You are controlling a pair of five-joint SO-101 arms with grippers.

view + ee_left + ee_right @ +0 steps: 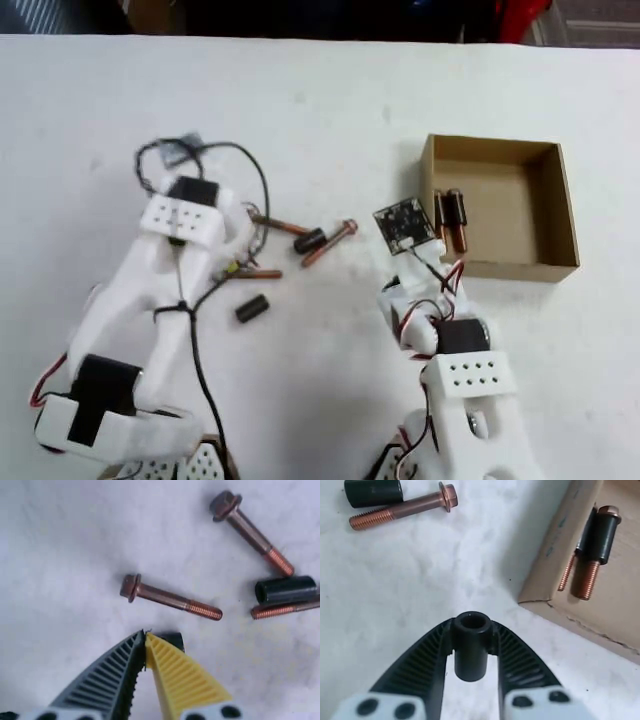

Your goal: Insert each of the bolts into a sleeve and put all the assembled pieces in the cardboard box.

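- Hovering low over the white table (330, 100), left gripper (144, 634) has its grey and yellow fingers pressed tip to tip, with nothing seen between them.
- Lone sleeve (253, 308), black, lies on the table close by that gripper's tips.
- First bolt (170, 598) lies flat just beyond the tips, clear of them.
- Second bolt (250, 530) lies flat farther out, threaded end toward a loose sleeve (286, 589).
- Third bolt (285, 610) lies right alongside that loose sleeve, not inserted.
- Right gripper (471, 625) is clamped on a held sleeve (471, 652), black, open bore toward the wrist camera, near the box's outer corner.
- Cardboard box (560, 210) sits on the table's right side. It contains two assembled pieces (457, 215), bolts in black sleeves, side by side by the wall nearest the arms.
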